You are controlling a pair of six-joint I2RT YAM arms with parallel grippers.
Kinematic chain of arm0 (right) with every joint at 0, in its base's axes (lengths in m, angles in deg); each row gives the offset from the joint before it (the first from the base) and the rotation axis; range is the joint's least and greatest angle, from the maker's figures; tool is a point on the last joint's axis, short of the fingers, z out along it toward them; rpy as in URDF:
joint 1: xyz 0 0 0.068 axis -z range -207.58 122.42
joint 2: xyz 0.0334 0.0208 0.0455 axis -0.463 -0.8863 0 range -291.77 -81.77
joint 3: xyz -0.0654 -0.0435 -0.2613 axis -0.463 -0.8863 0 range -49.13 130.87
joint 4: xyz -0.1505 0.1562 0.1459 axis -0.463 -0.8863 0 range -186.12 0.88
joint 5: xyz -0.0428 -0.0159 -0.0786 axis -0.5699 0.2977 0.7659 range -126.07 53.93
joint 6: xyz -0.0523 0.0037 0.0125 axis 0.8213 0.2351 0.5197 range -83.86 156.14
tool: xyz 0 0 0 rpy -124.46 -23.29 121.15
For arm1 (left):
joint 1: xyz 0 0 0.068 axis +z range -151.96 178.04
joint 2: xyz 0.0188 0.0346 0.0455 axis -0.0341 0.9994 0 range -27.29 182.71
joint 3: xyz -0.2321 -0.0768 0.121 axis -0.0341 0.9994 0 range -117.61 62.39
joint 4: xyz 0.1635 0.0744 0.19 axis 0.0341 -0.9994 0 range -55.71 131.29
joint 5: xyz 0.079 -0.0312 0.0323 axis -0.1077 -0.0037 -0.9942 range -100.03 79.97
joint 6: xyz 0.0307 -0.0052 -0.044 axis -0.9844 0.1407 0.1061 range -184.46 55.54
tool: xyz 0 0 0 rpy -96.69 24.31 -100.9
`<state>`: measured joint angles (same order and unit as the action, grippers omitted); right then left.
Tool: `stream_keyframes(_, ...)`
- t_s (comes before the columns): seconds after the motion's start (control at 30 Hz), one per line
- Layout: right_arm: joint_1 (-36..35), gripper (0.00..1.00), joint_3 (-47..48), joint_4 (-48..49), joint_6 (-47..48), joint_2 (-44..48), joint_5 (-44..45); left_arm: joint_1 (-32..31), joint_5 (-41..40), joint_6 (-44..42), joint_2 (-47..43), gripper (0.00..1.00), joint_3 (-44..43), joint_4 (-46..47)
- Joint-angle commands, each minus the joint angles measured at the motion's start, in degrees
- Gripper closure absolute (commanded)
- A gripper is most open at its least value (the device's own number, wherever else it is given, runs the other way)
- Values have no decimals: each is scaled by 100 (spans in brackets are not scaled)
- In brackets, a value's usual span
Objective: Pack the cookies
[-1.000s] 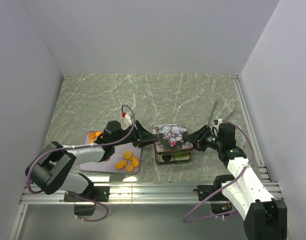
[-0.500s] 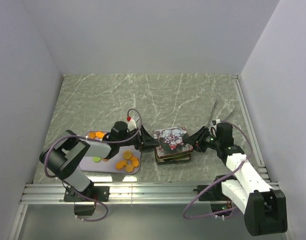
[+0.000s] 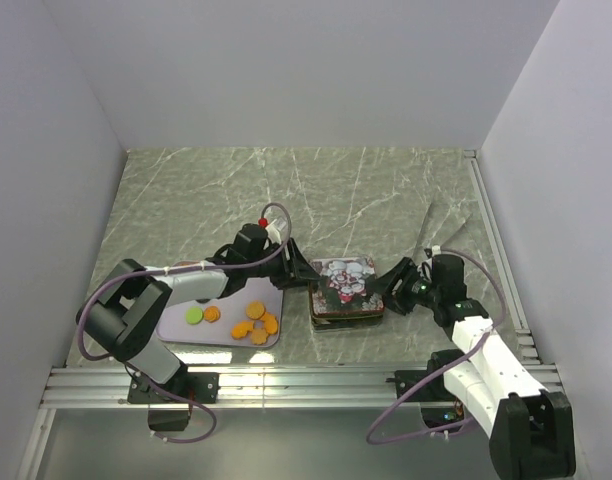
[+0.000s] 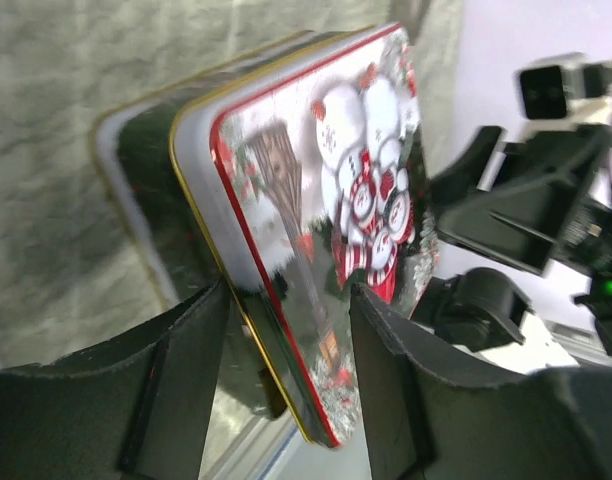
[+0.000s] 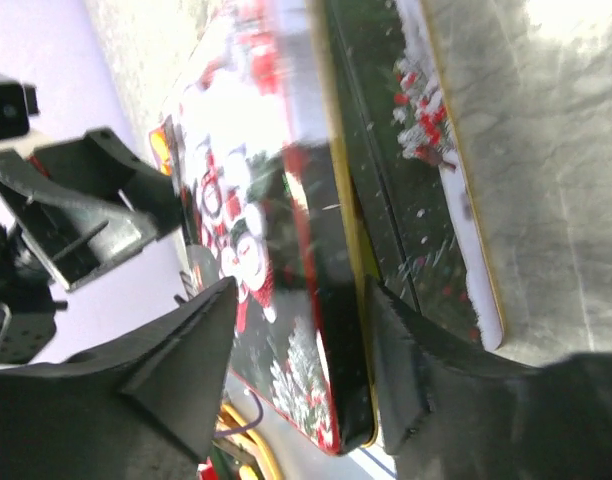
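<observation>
Tray (image 3: 176, 328): set toward the tabletop's near-left corner.
Tin (image 3: 346, 319): placed mid near edge.
Lid (image 3: 344, 280): snowman-printed, tilted over the tin.
Left gripper (image 3: 308, 277): part open at the lid's left rim.
Right gripper (image 3: 386, 286): opening at its right rim.
Cookies (image 3: 256, 322): spread on the tray.

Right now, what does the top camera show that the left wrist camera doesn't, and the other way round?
Only the top view: the tray with orange cookies and one green cookie. Only the left wrist view: the snowman lid tilted up off the tin base, its gold edge clear. Both: that lid between the left hand and the right hand.
</observation>
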<state>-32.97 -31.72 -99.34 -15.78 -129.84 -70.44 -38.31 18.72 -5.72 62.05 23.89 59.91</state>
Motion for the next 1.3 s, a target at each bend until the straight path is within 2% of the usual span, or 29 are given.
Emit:
stream_keyframes(0.0,-50,36,-124,-173,226,175,229,-3,-230,-416,-22,43,-219,-648)
stream_keyframes(0.23,-41,33,-71,-560,411,431,404,6,-449,-539,4,44,-430,-1078)
stream_keyframes(0.57,-24,32,746,-2096,1052,439,1406,-29,-555,-539,-13,45,-439,-1255)
stream_keyframes(0.93,-24,29,1018,-2607,1140,808,1670,-108,-704,-644,-92,45,-527,-1465)
stream_keyframes(1.0,-32,25,1150,-2775,1131,879,1802,-91,-731,-671,-127,45,-544,-1553)
stream_keyframes(1.03,-33,17,1203,-2845,1132,940,1846,-91,-739,-714,-136,45,-571,-1606)
stream_keyframes(1.27,-33,9,1563,-3372,1132,1212,2040,-91,-915,-926,-145,46,-702,-1843)
